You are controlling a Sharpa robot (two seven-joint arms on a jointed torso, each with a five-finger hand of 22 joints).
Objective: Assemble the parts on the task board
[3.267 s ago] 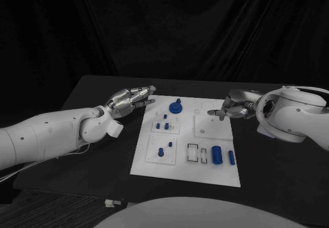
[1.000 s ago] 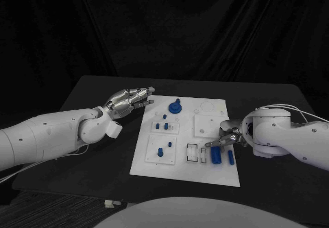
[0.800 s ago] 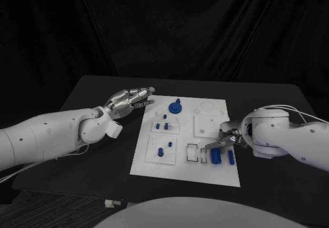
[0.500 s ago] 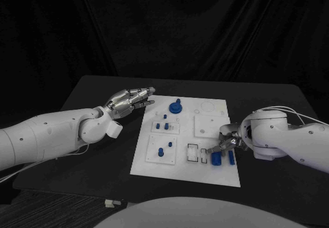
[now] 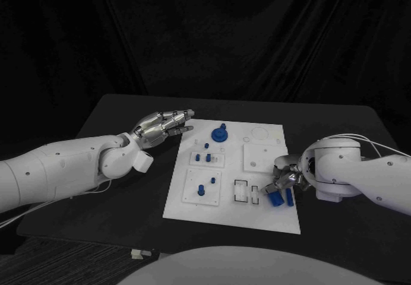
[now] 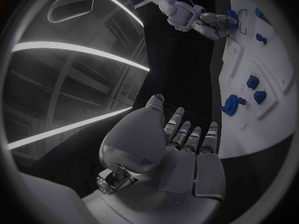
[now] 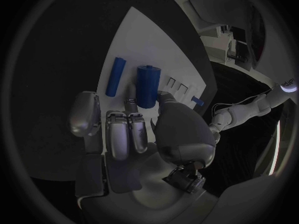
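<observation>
The task board is a white rectangular plate lying in the middle of the head view on the black table, with several raised square tiles and two small black-outlined slots on its surface. Near its right edge, in the lower right part of the board, lie two blue cylinders side by side: a thick cylinder and a thinner rod just beside it on the outer side. The right hand comes in from the right of the frame and is down on the thick cylinder; in the right wrist view its fingertips touch the near end of that cylinder, with thumb and fingers closing around it, while the thin rod lies free alongside. Further left on the board stand more blue pieces: a round knob with a peg at the upper middle, two small pegs on a tile below it, a third just behind that tile, and two pegs on a tile lower left. The left hand hovers at the upper left of the board, above the table edge, palm turned and fingers spread, holding nothing; the left wrist view shows its fingers extended and apart.
</observation>
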